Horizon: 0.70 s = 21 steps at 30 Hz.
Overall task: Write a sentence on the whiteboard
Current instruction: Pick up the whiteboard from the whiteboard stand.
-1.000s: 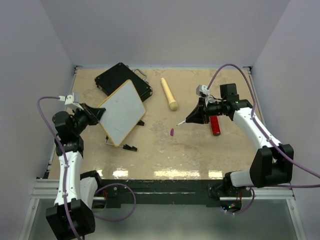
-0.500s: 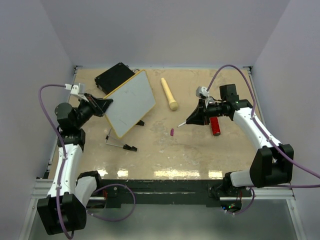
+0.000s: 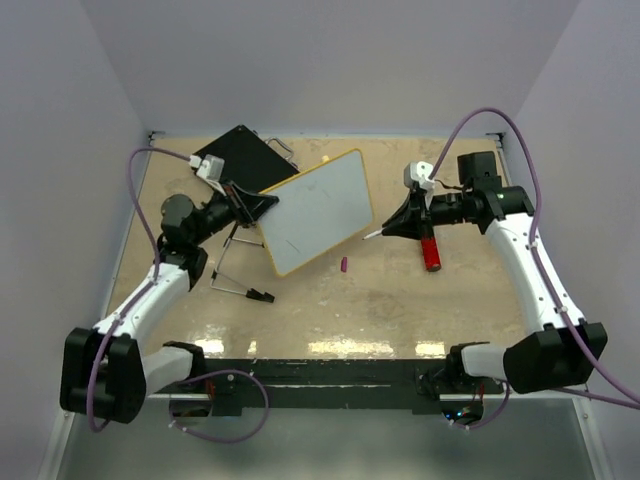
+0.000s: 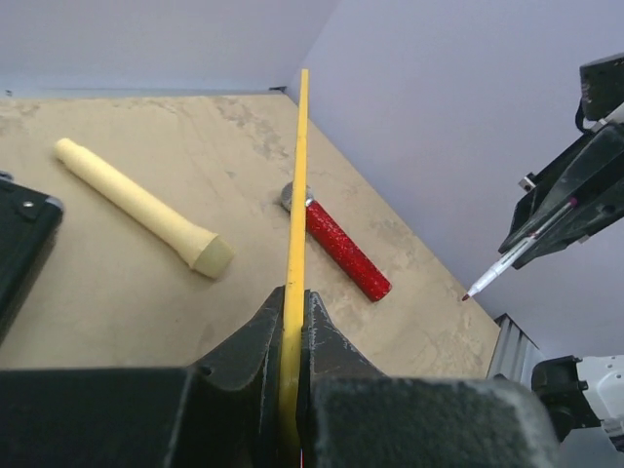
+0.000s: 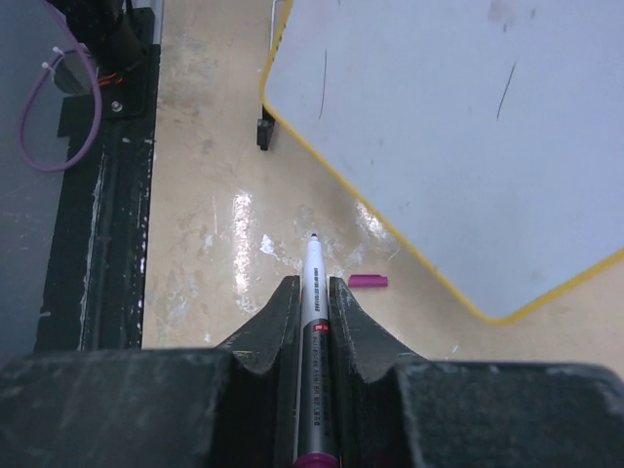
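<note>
The whiteboard, white with a thin yellow frame, hangs tilted above the table's middle. My left gripper is shut on its left edge. In the left wrist view the yellow rim runs edge-on out from between the gripper. No sentence is in view on the board face, only a few thin dark marks. My right gripper is shut on an uncapped marker. The marker's tip hangs just right of the board's lower right edge, apart from it.
A black case lies at the back left. A cream cylinder and a red cylinder lie on the table. The magenta marker cap lies below the board. A black wire stand sits at left.
My left arm has swung the whiteboard rightwards, over the cream cylinder, toward the marker. The right gripper with the marker has shifted a little to the right.
</note>
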{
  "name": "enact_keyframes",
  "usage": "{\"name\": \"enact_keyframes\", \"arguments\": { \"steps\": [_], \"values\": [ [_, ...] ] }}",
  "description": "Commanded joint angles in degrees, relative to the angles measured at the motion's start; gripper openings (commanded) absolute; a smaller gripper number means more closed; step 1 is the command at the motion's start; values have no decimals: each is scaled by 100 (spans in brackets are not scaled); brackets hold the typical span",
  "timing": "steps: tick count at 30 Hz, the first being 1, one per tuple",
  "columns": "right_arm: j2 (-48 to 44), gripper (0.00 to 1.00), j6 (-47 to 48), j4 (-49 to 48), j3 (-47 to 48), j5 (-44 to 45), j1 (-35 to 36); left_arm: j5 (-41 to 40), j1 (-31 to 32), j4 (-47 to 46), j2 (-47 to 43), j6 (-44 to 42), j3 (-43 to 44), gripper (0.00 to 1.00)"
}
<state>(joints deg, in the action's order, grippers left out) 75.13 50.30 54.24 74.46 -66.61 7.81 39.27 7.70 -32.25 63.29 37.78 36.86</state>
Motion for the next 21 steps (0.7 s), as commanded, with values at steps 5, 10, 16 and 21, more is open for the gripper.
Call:
{"name": "enact_keyframes", "arguments": {
  "steps": [5, 10, 16, 21],
  "values": [
    [-437, 0, -380, -220, -18, 403, -17, -815, 1205, -2013, 1167, 46, 576, 0],
    [-570, 0, -653, -607, -247, 570, -17, -1123, 1663, -1865, 1624, -515, 928, 0],
    [-658, 0, -794, -950, -519, 640, -8, -1395, 2024, -1697, 1880, -1438, 1025, 0],
    [-684, 0, -855, -1126, -651, 623, -17, -1229, 2095, -1688, 2056, -2002, 1025, 0]
  ]
}}
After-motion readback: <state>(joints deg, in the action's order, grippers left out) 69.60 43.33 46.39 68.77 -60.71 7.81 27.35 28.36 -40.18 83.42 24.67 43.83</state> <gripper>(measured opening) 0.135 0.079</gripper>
